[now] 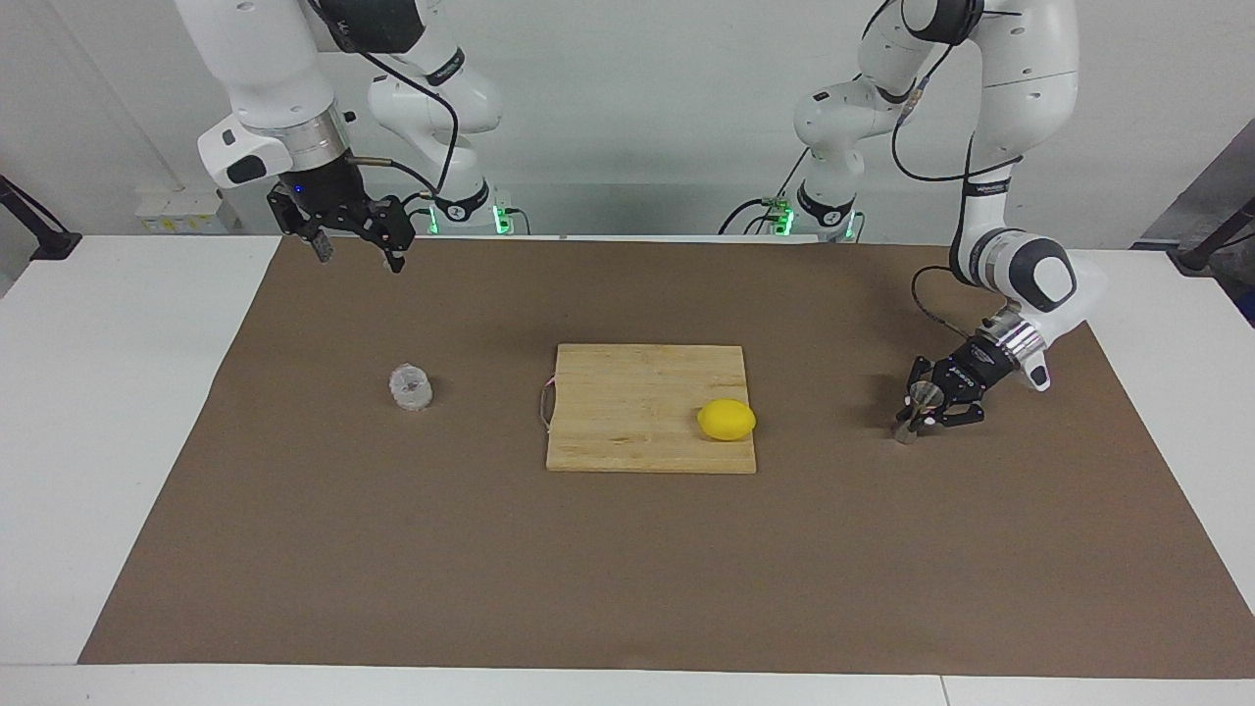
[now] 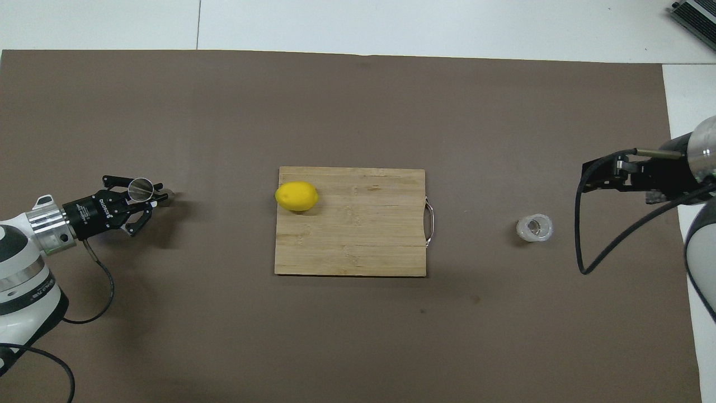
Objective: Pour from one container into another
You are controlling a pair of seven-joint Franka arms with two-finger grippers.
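Steel jigger (image 1: 913, 414) at right of facing frame, clamped upright in left gripper (image 1: 925, 410) fingers. Glass cup (image 1: 410, 386) at left centre, untouched on tabletop (image 1: 627, 569). Right gripper (image 1: 355, 245) at upper left, fingers spread, waiting. Grasp step apparently done; next probably calls for lifting jigger toward cup.

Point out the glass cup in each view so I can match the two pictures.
Facing view: the glass cup stands on the brown mat left of center, toward the right arm's end, untouched.
Overhead view: the glass cup is right of center, beside the cutting board's handle side.
Shared landmark: the lemon on the board's corner away from the cup.
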